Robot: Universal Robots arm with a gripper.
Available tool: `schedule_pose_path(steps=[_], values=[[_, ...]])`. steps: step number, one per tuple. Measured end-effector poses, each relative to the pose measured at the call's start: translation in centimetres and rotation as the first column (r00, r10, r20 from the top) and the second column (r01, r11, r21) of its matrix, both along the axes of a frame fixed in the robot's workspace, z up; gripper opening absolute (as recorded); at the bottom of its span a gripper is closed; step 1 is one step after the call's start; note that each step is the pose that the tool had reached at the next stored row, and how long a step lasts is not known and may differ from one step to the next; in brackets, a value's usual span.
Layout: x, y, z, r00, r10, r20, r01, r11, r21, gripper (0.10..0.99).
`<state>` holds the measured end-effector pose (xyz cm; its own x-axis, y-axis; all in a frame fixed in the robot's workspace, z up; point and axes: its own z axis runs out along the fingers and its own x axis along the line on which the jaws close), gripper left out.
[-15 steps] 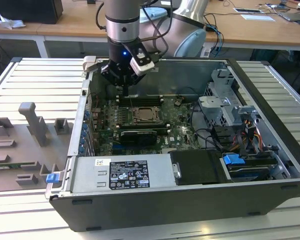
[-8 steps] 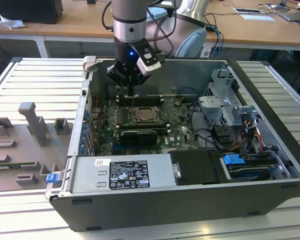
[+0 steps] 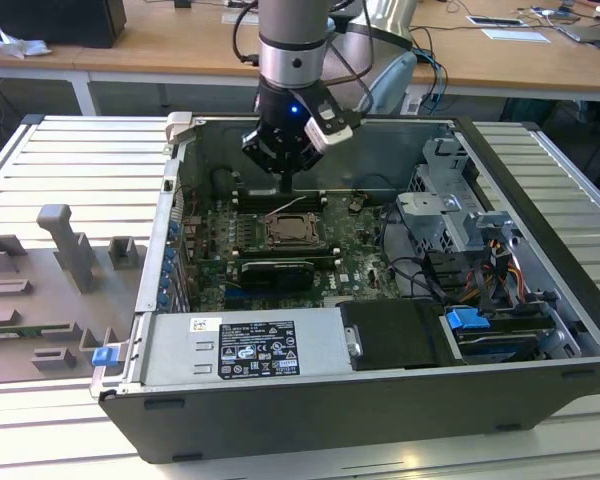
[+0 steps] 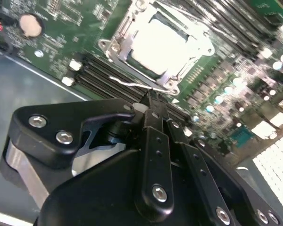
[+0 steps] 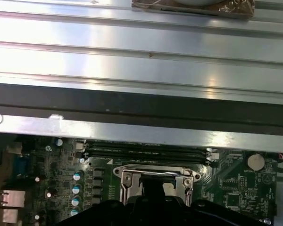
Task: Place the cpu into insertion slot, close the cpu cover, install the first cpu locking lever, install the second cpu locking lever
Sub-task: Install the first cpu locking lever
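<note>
In the exterior view, one gripper (image 3: 285,180) hung inside the open case (image 3: 540,290), just beyond the slot (image 3: 292,232); one white label (image 3: 257,350) carried print too small to read. In the second wrist view, the fingers (image 4: 153,141) were pressed together, holding nothing; one cpu (image 4: 158,44) sat in the slot under the cover (image 4: 120,44). In the first wrist view, the cover (image 5: 153,176) lay near two memory slots (image 5: 144,150).
</note>
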<state>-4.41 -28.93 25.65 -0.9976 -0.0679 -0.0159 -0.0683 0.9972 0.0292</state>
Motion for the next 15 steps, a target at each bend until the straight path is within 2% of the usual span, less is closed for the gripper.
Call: schedule_pose_path(steps=[1,2,3,4,5,15], values=[[0.21,0.01,-0.04,1.0000,0.000,0.0000,0.000,0.9999,0.014,0.106],[0.55,0.01,-0.25,1.0000,0.000,0.0002,0.000,0.9994,0.034,0.106],[0.58,0.01,-1.14,1.0000,0.000,0.0000,0.000,0.9994,0.034,0.106],[0.75,0.01,-2.37,1.0000,0.000,0.0000,0.000,0.9993,0.038,0.106],[0.82,0.02,-2.50,1.0000,0.000,0.0002,0.000,0.9991,0.042,0.106],[1.23,0.55,-2.97,1.0000,0.000,0.0002,0.000,0.9991,0.042,0.106]])
